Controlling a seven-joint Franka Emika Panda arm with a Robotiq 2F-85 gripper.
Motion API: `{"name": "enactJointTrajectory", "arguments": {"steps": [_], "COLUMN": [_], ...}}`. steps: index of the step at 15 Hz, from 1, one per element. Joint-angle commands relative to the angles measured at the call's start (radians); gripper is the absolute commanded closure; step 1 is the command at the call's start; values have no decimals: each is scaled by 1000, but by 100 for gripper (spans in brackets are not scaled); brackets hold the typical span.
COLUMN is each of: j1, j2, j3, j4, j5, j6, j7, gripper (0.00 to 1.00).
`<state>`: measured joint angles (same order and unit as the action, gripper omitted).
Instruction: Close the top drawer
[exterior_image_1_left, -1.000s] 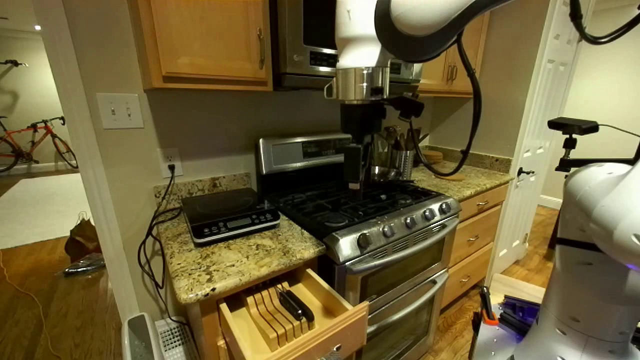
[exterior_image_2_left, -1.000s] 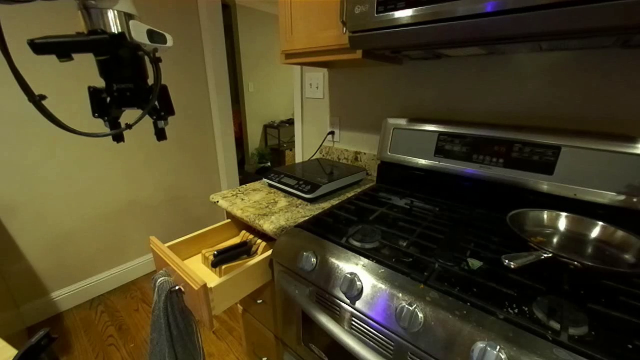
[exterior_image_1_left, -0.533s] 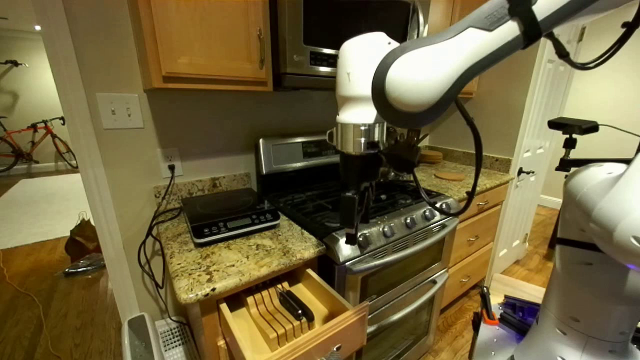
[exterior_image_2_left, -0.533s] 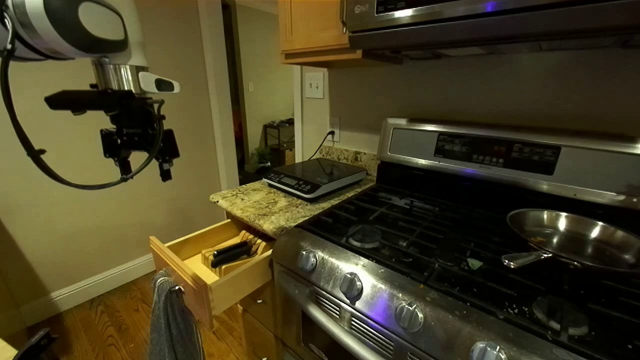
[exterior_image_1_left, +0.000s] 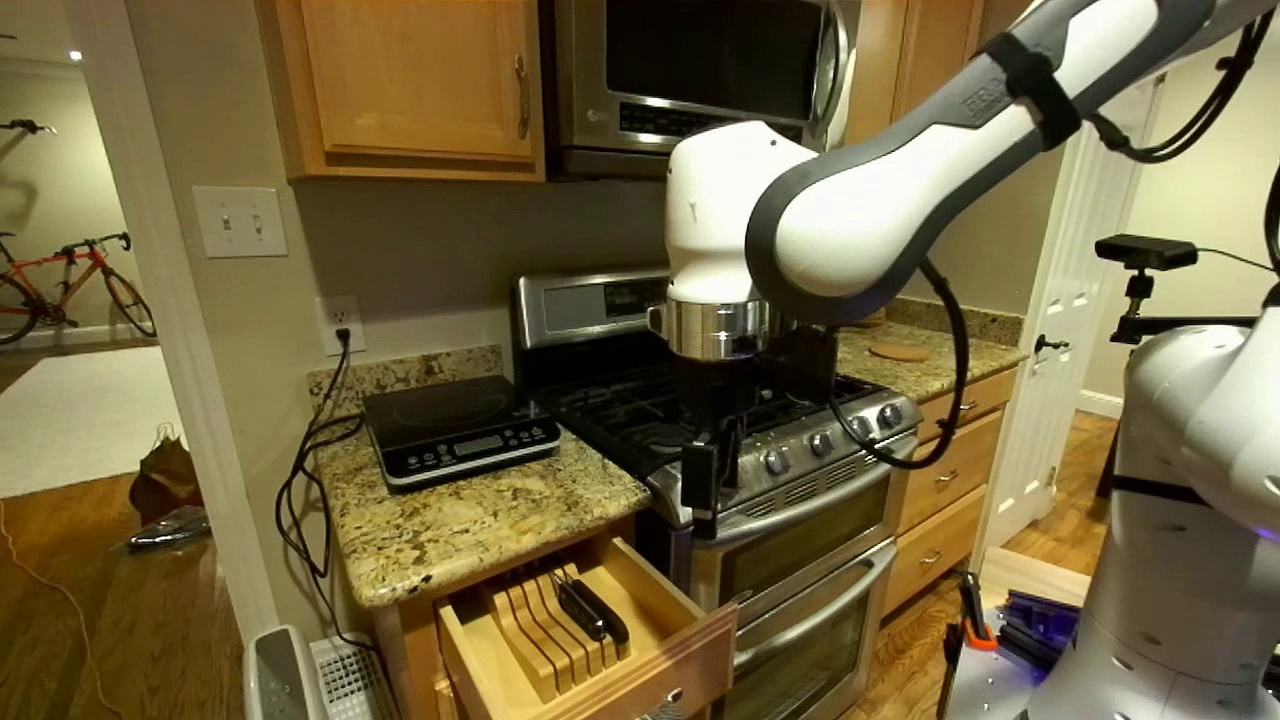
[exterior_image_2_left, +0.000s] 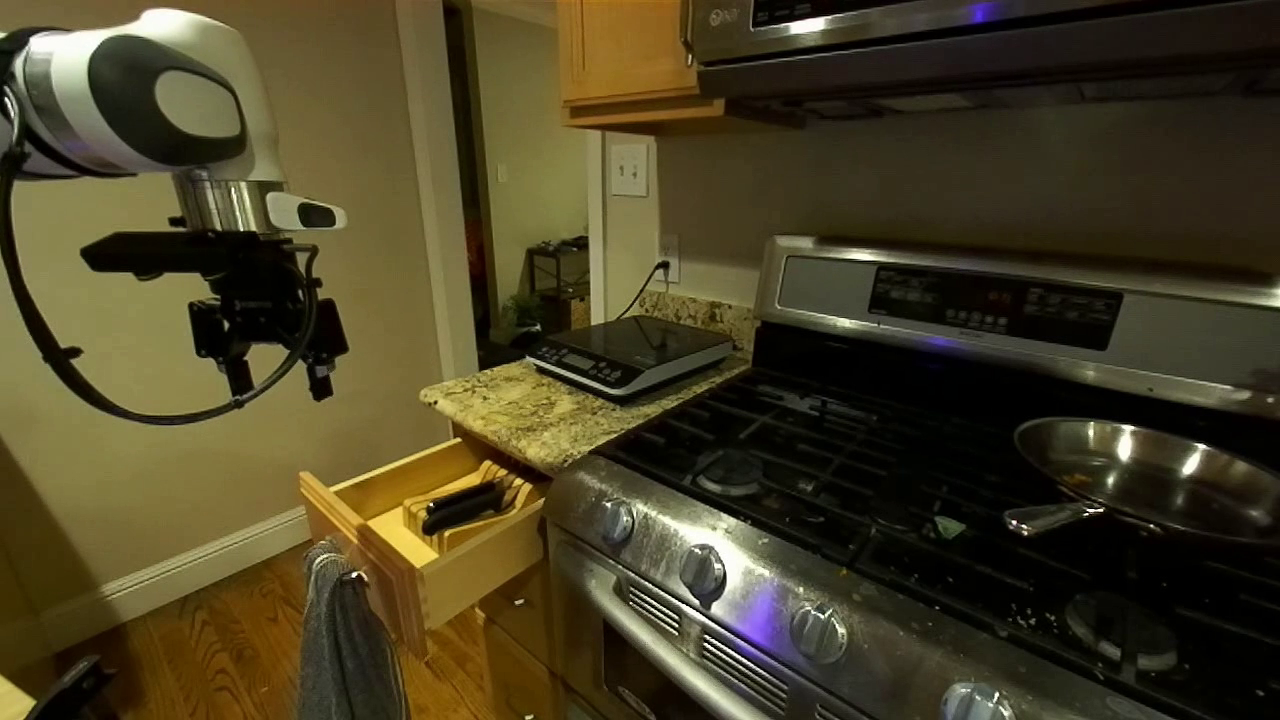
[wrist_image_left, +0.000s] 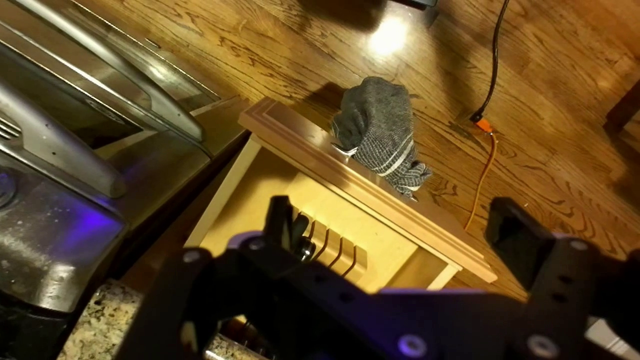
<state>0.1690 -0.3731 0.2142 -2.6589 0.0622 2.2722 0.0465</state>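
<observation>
Status: top drawer (exterior_image_2_left: 485, 570) pulled out, just beside the stove (exterior_image_2_left: 760, 600); closing not yet done. Gripper (exterior_image_2_left: 280, 388) hangs in the air on the drawer's side of the stove, above drawer level, its fingers (wrist_image_left: 517, 240) spread apart and holding nothing.

Risks, by judgement: lowering short of the front would drop the fingers inside the box, onto the knife block (exterior_image_1_left: 530, 650) or the knives (exterior_image_2_left: 465, 505). A push at the end farther from the stove could skew the drawer and jam it. The towel (wrist_image_left: 377, 120) hanging at the front could bunch under the fingers and let them slide.

Materials: drawer of light wood, flat front with stepped edges, thin straight sides. Block of pale wood, cut with parallel slots; knife handles dark and smooth. Towel grey and limp, checked at one end with a pale stripe. Stove of shiny steel, flecked with residue; counter (exterior_image_2_left: 530, 410) beside it of speckled, glossy stone
</observation>
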Motion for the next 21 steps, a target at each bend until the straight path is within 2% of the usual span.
{"name": "enactJointTrajectory", "arguments": {"steps": [1, 3, 6, 8, 9, 14, 16, 17, 18, 19, 21], "j1": [12, 0, 7, 12, 15, 9, 5, 6, 11, 18, 19], "j2": [1, 20, 85, 139, 170, 324, 365, 372, 375, 373, 382], "j3": [-12, 11, 17, 23, 27, 46, 42, 37, 29, 27, 24], "j4": [1, -32, -69, -91, -100, -121, -120, -119, -116, -106, -105], "j5": [-6, -38, -20, -3, 1, -47, -102, -153, -200, -131, -169], "j6": [-1, 56, 116, 178, 220, 466, 528, 540, 534, 507, 512], "j7": [4, 49, 80, 110, 124, 217, 275, 311, 327, 263, 288], "gripper": [0, 0, 0, 17, 33, 67, 80, 79, 43, 72, 65]}}
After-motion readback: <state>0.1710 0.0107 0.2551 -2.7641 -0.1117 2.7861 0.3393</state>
